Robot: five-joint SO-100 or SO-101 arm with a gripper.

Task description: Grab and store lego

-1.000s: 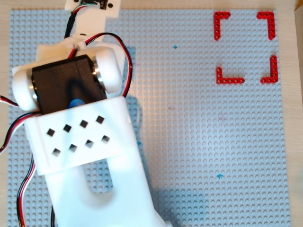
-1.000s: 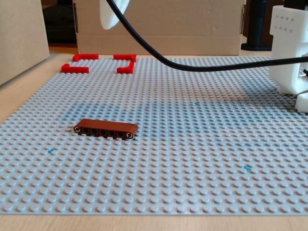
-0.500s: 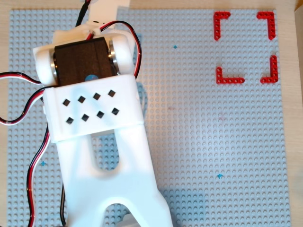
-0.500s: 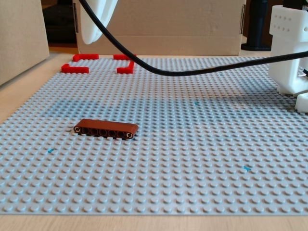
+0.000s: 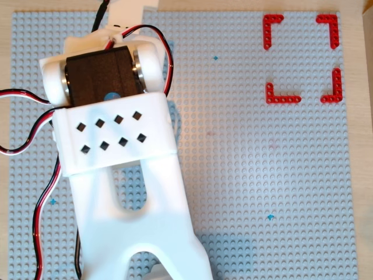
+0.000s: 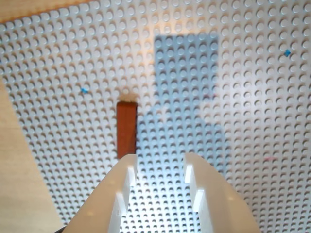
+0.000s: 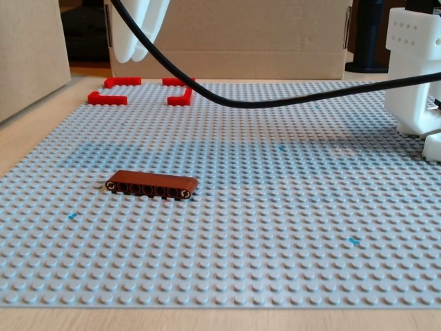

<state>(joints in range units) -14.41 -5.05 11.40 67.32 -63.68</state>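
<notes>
STEP: we're on the approach, nothing grabbed | TOOL [image 6: 160,162]: high up, fingers narrowly parted, empty | LEGO [image 6: 126,129]: flat on baseplate [image 6: 252,97], just left of the tips in wrist view | NEXT: we'd shift over, widen (probably) and descend.

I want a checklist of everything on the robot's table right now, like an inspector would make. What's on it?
Surface: grey studded baseplate on a wooden table, with a few tiny blue specks.
Job's things: brown lego lying flat on the plate, not held; hidden under the arm in the overhead view.
Clutter: four red corner pieces marking out a square, nothing inside it.
Tool: tool open and empty in the wrist view, the lego ahead, just outside one fingertip; high above the plate in the fixed view.
Cables: black cable slung across the fixed view; red and black wires beside the arm.
Surroundings: cardboard box behind the plate.
</notes>
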